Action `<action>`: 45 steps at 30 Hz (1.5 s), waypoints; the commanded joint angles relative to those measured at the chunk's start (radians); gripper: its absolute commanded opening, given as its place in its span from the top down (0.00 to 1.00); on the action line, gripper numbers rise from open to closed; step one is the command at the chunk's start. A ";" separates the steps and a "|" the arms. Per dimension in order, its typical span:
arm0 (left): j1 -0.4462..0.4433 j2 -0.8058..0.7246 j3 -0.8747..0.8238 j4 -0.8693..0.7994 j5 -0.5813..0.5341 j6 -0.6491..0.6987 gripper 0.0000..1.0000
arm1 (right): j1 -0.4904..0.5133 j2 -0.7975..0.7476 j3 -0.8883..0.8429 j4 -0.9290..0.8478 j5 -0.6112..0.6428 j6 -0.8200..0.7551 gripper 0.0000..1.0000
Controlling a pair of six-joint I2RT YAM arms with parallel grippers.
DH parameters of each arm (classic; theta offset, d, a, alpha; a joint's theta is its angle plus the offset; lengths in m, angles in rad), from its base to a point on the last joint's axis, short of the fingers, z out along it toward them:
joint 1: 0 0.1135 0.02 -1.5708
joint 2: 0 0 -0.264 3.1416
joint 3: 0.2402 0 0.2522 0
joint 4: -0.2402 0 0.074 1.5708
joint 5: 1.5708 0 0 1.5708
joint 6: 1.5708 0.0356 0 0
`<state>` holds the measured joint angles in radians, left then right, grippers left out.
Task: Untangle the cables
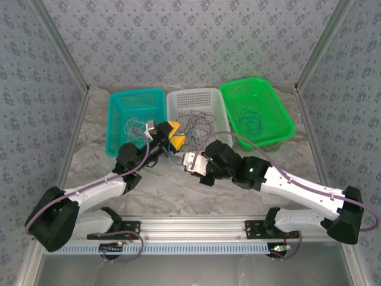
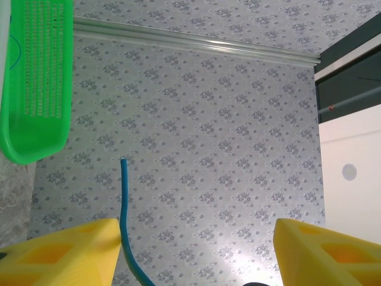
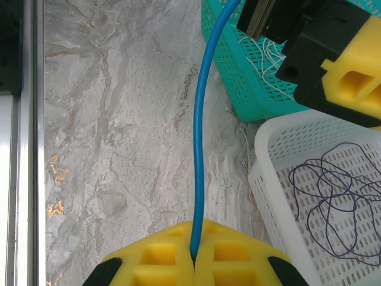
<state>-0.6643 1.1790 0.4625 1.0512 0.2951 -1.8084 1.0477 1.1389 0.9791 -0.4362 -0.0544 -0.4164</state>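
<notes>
Blue cable between your grippers; sorting looks nearly finished.
Thin, smooth and limp, it is pinched by your right gripper, tips closed, above the marbled table; your left gripper stands wide, the strand just beside one yellow foam finger, ungripped; white wires curl in the perforated teal basket, dark purple wires in the white basket, blue loops in the green basket; you likely have this one strand left to place.

The table is marbled grey, walls floral — teal basket, white basket, green basket, blue cable.
</notes>
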 commanded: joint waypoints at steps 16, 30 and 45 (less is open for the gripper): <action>-0.009 -0.077 -0.019 0.015 -0.090 0.091 1.00 | 0.007 -0.017 -0.079 0.105 -0.223 0.159 1.00; 0.002 -0.192 -0.070 -0.097 -0.204 0.220 1.00 | -0.029 -0.047 -0.139 0.116 -0.346 0.338 1.00; -0.008 -0.551 -0.047 -0.455 -0.391 0.657 1.00 | 0.096 0.065 -0.219 0.588 -0.474 0.845 1.00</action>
<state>-0.6701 0.6533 0.3916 0.6262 -0.0166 -1.2438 1.1027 1.1625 0.7425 0.0761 -0.4984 0.3103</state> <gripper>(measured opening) 0.064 0.071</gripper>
